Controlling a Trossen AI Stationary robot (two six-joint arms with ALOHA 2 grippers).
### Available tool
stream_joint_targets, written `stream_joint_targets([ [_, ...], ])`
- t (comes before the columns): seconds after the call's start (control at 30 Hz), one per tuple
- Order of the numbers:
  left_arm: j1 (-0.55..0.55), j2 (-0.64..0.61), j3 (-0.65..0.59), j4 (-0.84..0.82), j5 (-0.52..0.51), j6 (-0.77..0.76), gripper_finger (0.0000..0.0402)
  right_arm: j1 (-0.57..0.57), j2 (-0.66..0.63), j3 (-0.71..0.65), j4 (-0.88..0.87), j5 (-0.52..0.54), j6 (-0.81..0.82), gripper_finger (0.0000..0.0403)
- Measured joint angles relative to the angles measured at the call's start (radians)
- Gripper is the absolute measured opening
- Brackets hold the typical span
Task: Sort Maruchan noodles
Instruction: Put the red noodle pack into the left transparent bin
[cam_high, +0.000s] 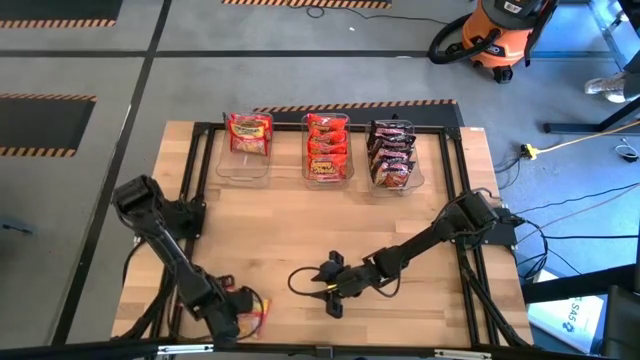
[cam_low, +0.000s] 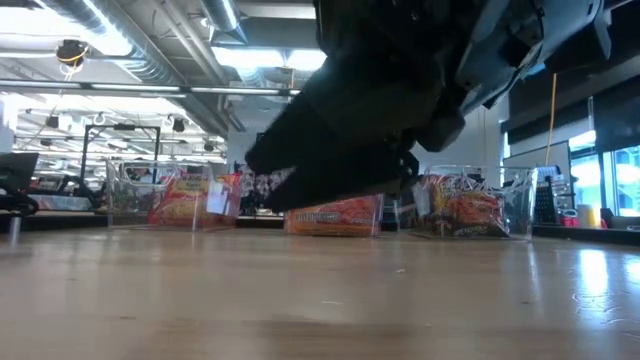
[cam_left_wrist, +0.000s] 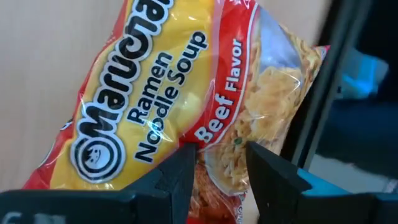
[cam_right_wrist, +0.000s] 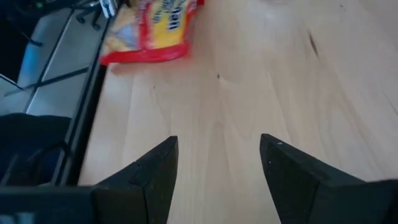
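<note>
We see the left gripper (cam_high: 243, 312) at the near left corner of the wooden table (cam_high: 280, 220), its fingers (cam_left_wrist: 177, 177) clamped on a yellow-and-red Maruchan beef ramen packet (cam_left_wrist: 180, 93). The right gripper (cam_high: 318, 285) hovers over the near middle of the table, fingers apart with only bare wood between them. Along the far edge stand three clear bins (cam_high: 246, 168): the left holds yellow-red packets (cam_high: 249, 132), the middle red packets (cam_high: 326, 147), the right dark packets (cam_high: 392, 152).
</note>
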Motion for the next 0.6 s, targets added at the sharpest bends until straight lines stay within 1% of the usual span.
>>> stream_joint_targets([
  [0.1,0.016,0.027,0.003,0.018,-0.055,0.192,0.0140,0.000,0.000,0.000,-0.036,0.000,0.000,0.0209],
  [0.27,0.062,0.036,-0.001,0.069,-0.229,0.524,0.0140,-0.009,0.000,0.000,-0.039,-0.003,0.028,0.0209],
  [0.37,0.102,0.040,-0.003,0.130,-0.318,0.677,0.0140,-0.015,0.000,0.000,-0.038,-0.002,0.058,0.0209],
  [0.47,0.154,0.042,-0.004,0.162,-0.346,0.778,0.0140,-0.022,-0.004,0.000,-0.038,-0.013,0.093,0.0209],
  [0.53,0.194,0.038,-0.005,0.180,-0.355,0.811,0.0140,-0.035,-0.006,0.000,-0.038,-0.047,0.128,0.0209],
  [0.6,0.229,0.035,0.003,0.184,-0.368,0.822,0.0140,-0.054,-0.008,0.000,-0.049,-0.107,0.160,0.0209],
])
